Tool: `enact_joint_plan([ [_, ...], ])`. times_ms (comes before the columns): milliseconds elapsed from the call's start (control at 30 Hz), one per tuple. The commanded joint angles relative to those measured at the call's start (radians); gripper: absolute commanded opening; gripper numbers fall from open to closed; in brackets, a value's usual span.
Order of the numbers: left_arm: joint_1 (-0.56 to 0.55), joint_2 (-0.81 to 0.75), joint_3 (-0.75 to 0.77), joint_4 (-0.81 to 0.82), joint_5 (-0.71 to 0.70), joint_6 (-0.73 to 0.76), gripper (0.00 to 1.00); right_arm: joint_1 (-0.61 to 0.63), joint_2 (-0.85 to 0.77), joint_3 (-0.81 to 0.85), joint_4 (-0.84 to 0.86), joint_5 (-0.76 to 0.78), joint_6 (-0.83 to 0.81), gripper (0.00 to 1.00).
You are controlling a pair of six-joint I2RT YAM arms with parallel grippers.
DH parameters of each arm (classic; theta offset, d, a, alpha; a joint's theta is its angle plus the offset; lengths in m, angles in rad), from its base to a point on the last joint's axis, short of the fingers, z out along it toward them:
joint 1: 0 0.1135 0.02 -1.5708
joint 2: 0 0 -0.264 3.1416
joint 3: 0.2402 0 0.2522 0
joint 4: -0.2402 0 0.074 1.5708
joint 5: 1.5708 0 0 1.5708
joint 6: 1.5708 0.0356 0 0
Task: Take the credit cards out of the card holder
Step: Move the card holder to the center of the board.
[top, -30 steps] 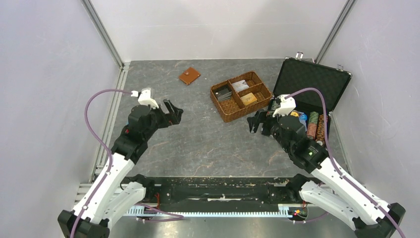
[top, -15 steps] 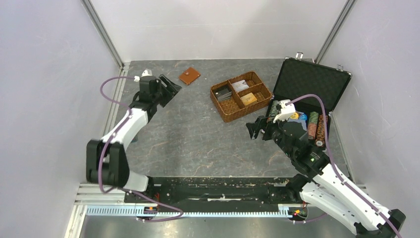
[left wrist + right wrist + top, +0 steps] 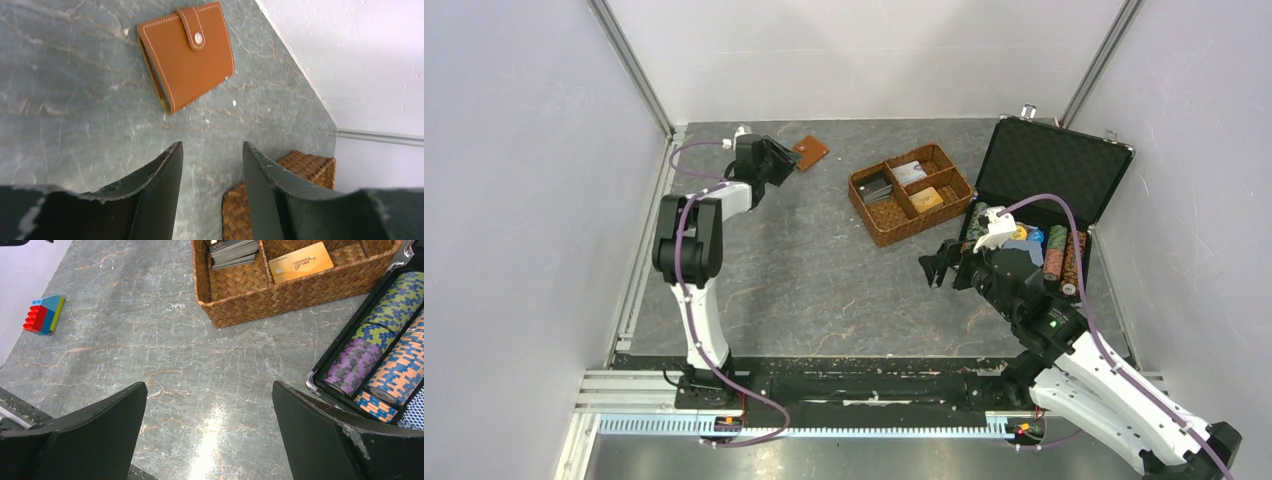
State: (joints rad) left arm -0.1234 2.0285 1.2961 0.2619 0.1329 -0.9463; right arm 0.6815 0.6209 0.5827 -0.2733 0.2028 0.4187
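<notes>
So, nothing done yet: holder (image 3: 186,55) lies snapped shut upper-middle, left claw (image 3: 212,148) partly open, empty, just short of it; right claw (image 3: 209,390) wide, empty.

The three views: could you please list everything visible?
card holder: one, tan-brown, shut, far left of table.
woven basket: one, brown, far middle.
credit card: one, golden-orange, in a basket compartment.
dark card stack: one, black, neighbouring compartment.
hard case: one, black, open, far right.
poker chips: several stacks, mixed colours, inside the case.
toy bricks: one cluster, red-blue-green, on the table.
left gripper: one, black fingers apart, near card holder.
right gripper: one, black fingers wide apart, empty.
</notes>
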Motion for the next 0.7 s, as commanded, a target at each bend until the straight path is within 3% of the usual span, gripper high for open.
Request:
enact_joint_plan([
  [0, 0.011, 0.085, 0.113, 0.1, -0.016, -0.05, 0.53, 0.003, 0.016, 0.048, -0.01, 0.001, -0.005, 0.99],
  [667, 0.031, 0.287, 0.244, 0.043, -0.043, -0.091, 0.45, 0.003, 0.184, 0.143, 0.018, 0.009, -0.011, 0.99],
])
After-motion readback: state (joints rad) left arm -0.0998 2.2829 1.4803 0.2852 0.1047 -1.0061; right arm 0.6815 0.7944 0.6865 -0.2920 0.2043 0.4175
